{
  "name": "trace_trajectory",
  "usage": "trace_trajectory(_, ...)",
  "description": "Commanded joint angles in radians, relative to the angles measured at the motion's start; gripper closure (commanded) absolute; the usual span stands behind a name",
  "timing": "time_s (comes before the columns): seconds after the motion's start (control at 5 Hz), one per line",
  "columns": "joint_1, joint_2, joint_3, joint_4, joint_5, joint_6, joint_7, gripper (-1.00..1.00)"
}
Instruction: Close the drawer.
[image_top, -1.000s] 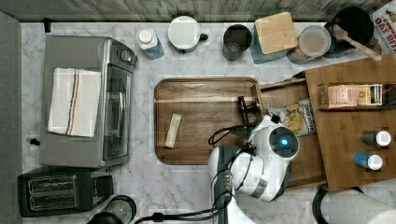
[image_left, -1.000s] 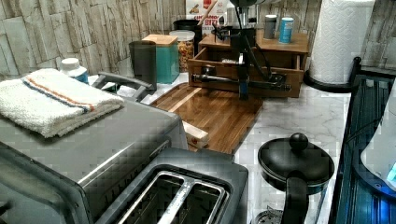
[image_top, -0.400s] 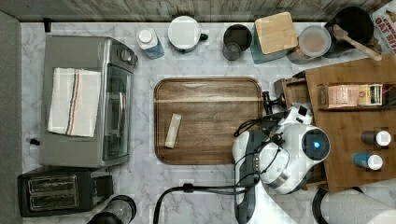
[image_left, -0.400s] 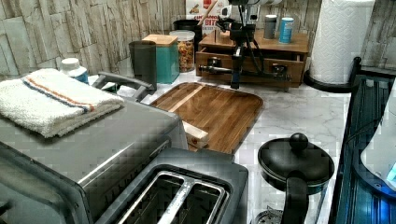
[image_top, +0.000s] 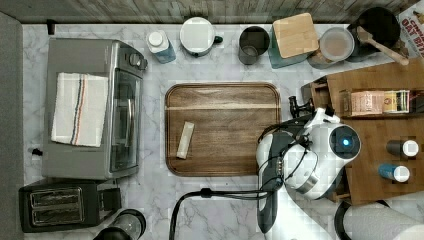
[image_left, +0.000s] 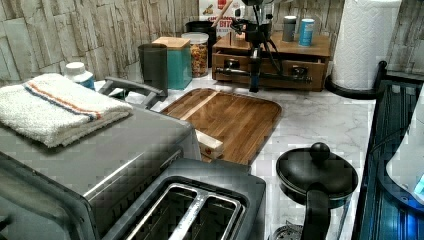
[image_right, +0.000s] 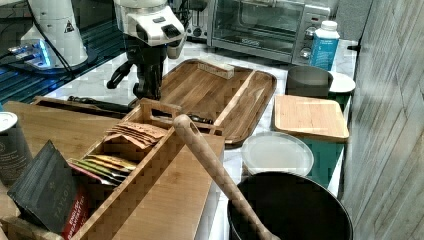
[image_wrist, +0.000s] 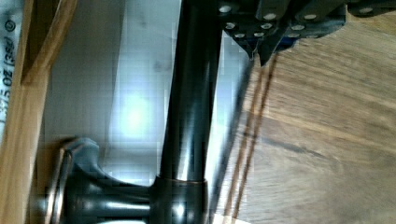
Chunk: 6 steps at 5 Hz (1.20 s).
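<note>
The drawer (image_left: 265, 66) sits almost fully pushed into the wooden cabinet, its front panel standing a little out from the cabinet face in the left view. From the top view only a thin strip of the drawer (image_top: 312, 92) and its dark bar handle (image_top: 296, 105) stick out past the cabinet top. My gripper (image_left: 254, 84) hangs straight down in front of the panel, against the handle bar (image_left: 265, 76). In the wrist view the fingertips (image_wrist: 268, 44) are drawn together beside the dark handle (image_wrist: 191, 93), not around it. My gripper (image_right: 144, 92) stands beside the tray in the right view.
A dark rounded tray (image_top: 222, 129) with a small wooden block (image_top: 185, 140) lies directly in front of the cabinet. The cabinet top (image_top: 380, 130) carries bottles and a tea box. Jars and canisters line the back wall; a toaster oven (image_top: 92, 110) stands on the top view's left.
The drawer has slid from well open most of the way into the cabinet. My gripper and arm moved with it toward the top view's right, off the tray.
</note>
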Motion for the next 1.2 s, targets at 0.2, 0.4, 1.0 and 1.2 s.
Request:
trace_trajectory(0.2, -0.143, 0.121, -0.136, 0.428, -0.045, -0.021, -0.127, 1.00)
trace_trajectory(0.4, -0.163, 0.163, -0.170, 0.547, -0.091, -0.100, -0.157, 1.00)
trace_trajectory(1.0, -0.144, 0.144, -0.206, 0.571, -0.095, -0.096, -0.144, 1.00)
trace_trajectory(1.2, -0.144, 0.144, -0.206, 0.571, -0.095, -0.095, -0.145, 1.00)
